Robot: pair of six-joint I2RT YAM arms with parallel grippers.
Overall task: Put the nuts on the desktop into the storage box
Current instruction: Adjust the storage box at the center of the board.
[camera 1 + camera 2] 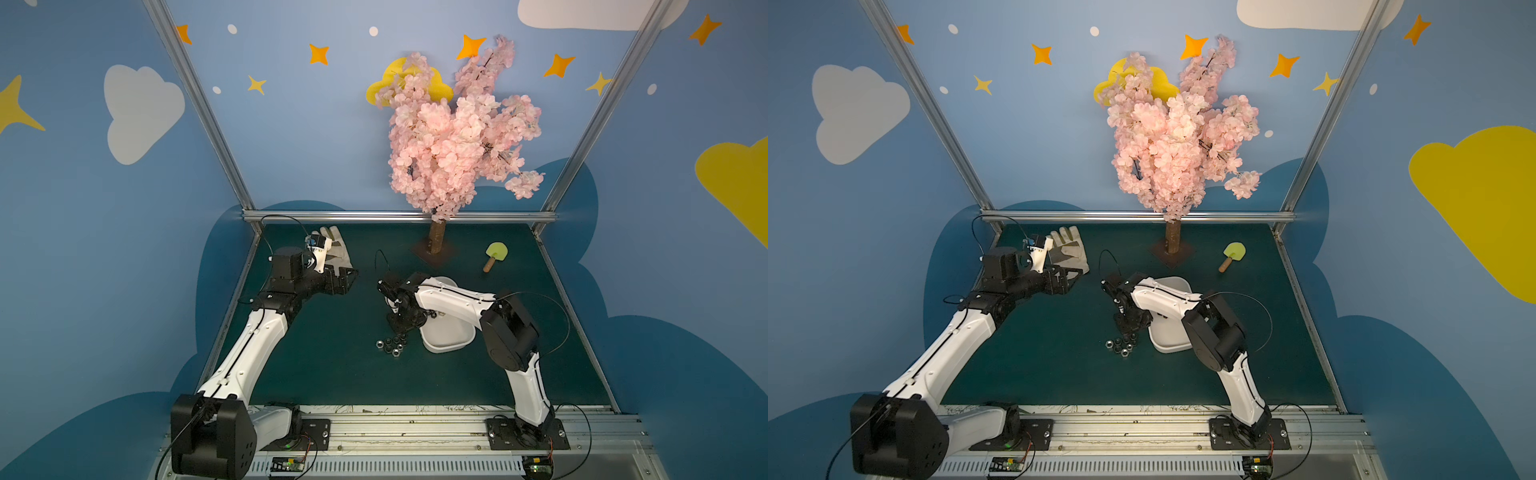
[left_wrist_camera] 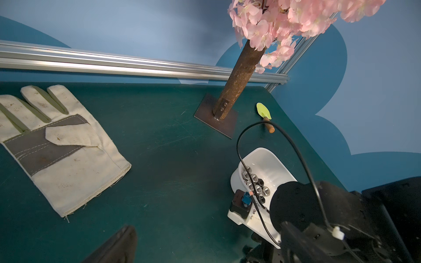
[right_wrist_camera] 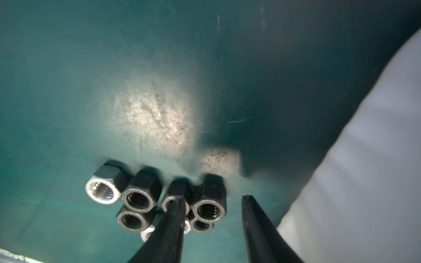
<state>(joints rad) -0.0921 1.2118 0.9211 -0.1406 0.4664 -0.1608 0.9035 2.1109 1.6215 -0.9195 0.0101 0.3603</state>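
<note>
Several silver-grey nuts (image 1: 390, 345) (image 1: 1121, 345) lie bunched on the dark green desktop (image 1: 332, 374), just left of the white storage box (image 1: 446, 343) (image 1: 1169, 345). My right gripper (image 3: 213, 199) points down over the bunch, hidden under its wrist in both top views. Its jaws stand apart and open. One upright nut (image 3: 208, 210) sits between them against one finger, with a gap to the other. More nuts (image 2: 255, 184) lie inside the box (image 2: 271, 159). My left gripper (image 1: 347, 279) hovers wide open and empty at the back left, next to a glove.
A beige work glove (image 1: 337, 254) (image 2: 63, 154) lies at the back left. A pink blossom tree stands on a metal base plate (image 1: 432, 255) at the back centre. A small green spatula (image 1: 494, 254) lies at the back right. Aluminium rails (image 1: 399, 216) frame the table.
</note>
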